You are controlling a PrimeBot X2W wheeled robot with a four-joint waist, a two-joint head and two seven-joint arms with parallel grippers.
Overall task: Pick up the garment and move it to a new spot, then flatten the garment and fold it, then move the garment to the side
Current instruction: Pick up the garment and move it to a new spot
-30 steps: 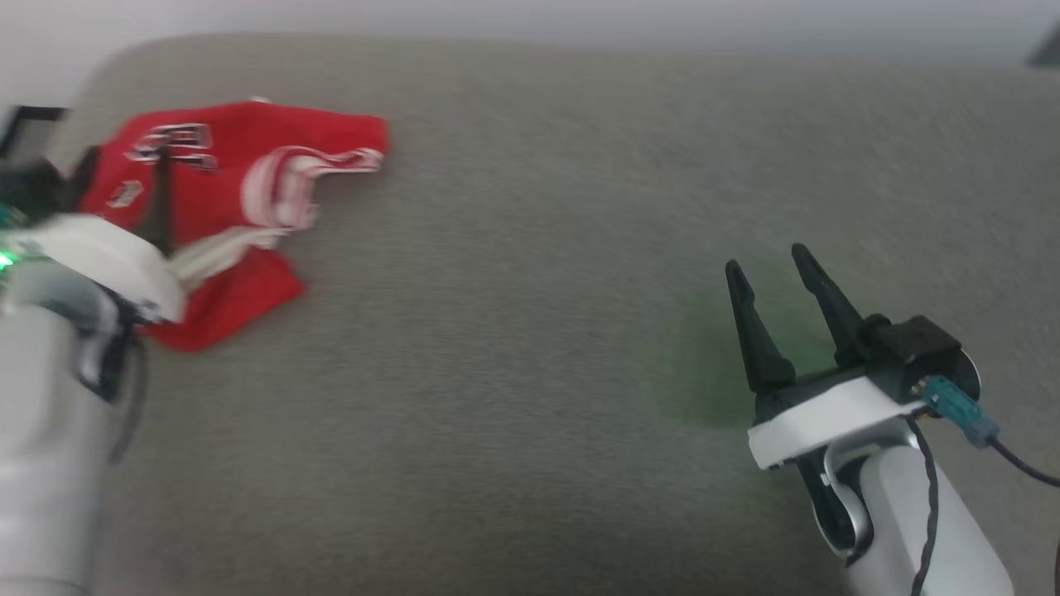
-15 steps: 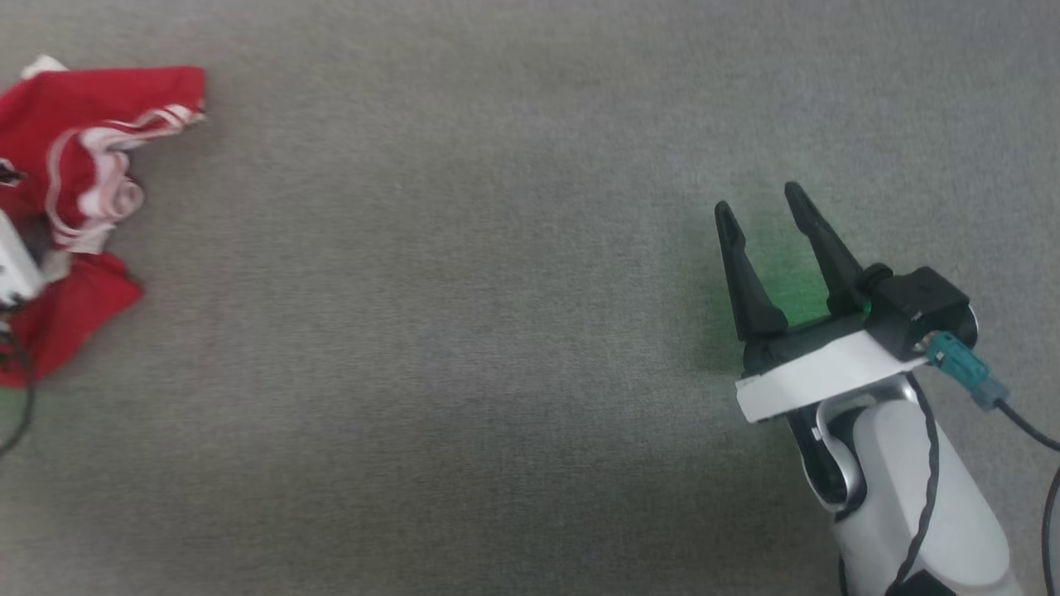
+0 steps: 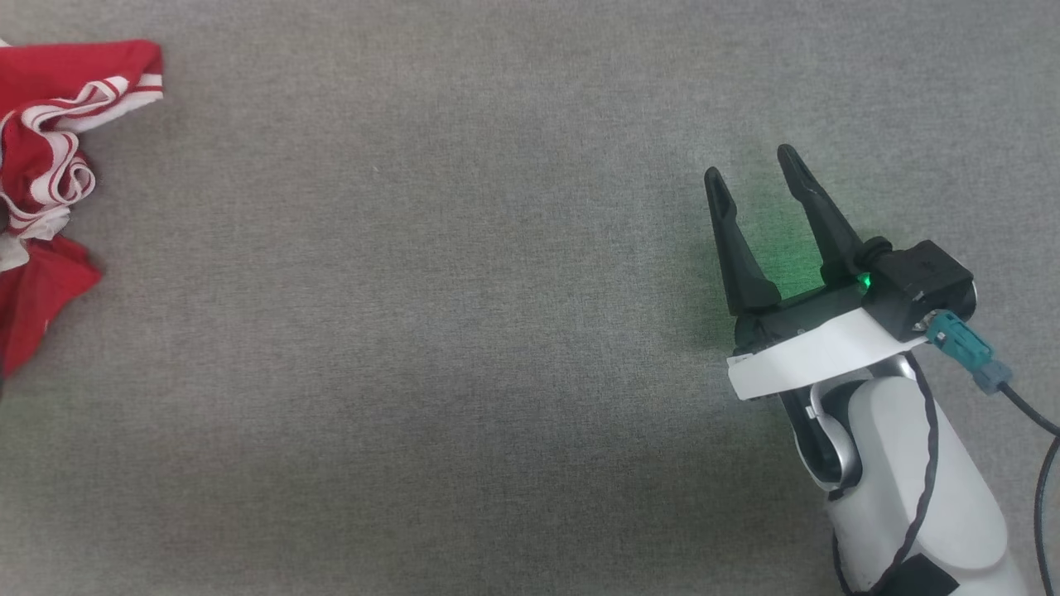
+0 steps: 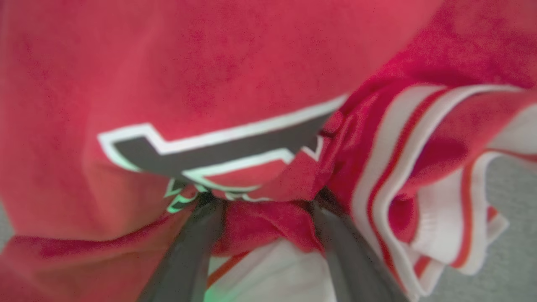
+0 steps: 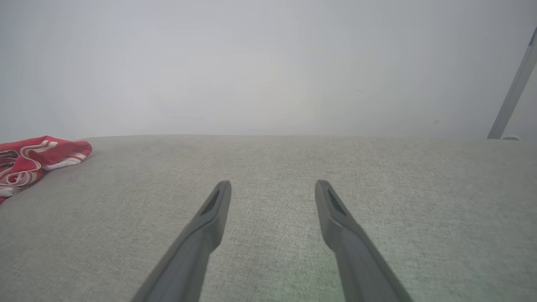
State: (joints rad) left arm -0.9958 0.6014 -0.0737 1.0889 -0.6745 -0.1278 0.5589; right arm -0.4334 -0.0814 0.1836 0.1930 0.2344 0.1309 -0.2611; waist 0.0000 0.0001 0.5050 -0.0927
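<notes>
The garment point(image 3: 37, 285) is a crumpled red jersey with white-and-red striped trim, lying at the far left edge of the head view on the grey cloth surface. Close up in the left wrist view the garment point(image 4: 251, 63) shows a black white-outlined letter and white lining. My left gripper point(image 4: 264, 205) is open, its dark fingers point(image 4: 188, 256) pushed into the folds with a bunch of red cloth between them. Far off to the right, my right gripper point(image 3: 749, 164) is open and empty above the bare surface. The right wrist view has the right gripper point(image 5: 272, 184) and the garment point(image 5: 37, 153) at far left.
The grey fabric-covered surface point(image 3: 455, 331) stretches wide between the garment and my right arm. Its far edge meets a pale wall point(image 5: 268, 63). A slanted metal pole point(image 5: 514, 90) stands beyond the far right corner. A dark cable point(image 3: 1027, 410) trails from my right wrist.
The head camera has swung, so the garment now sits at the picture's left edge and my left arm has left it. My right gripper stays open.
</notes>
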